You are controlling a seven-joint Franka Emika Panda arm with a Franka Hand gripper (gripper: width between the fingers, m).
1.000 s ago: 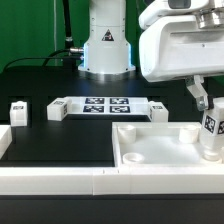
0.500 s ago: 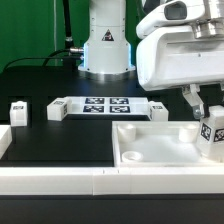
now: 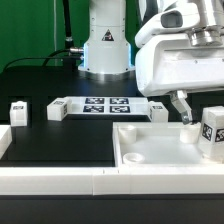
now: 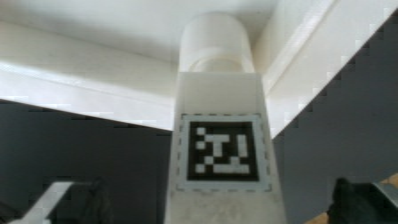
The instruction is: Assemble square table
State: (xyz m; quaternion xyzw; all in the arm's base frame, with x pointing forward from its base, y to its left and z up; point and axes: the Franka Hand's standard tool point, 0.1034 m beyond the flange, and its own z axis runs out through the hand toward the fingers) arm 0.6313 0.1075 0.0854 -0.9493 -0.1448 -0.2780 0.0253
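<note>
Wrist view gives you the clearest read: the gripper (image 4: 208, 204) is spread wide, its fingertips (image 4: 54, 203) standing off on either side of the tagged leg (image 4: 221, 120) with a dark gap each way, so it has hold of nothing. That leg stands upright, its round end down in a corner of the tabletop (image 3: 160, 155) where two raised rims meet. In the exterior view the tabletop lies on the desk (image 3: 60, 140) at about 4 o'clock, right beside the border rail (image 3: 50, 178) that runs along 6 o'clock, and the leg rises at 3 o'clock under the arm. Three others wait: the first spare leg (image 3: 158, 109) at the 3 o'clock end of the marker board (image 3: 100, 104), the second spare leg (image 3: 55, 108) at its 9 o'clock end, and the third spare leg (image 3: 18, 110) further out toward 9 o'clock. You are, by my judgement, fitting the first leg into the tabletop; whether it is fully home you cannot tell from here. If it needs more turning, close squarely on its flat faces. If it is seated, lift straight up so neither finger clips it, then head toward 9 o'clock for the first spare leg.
</note>
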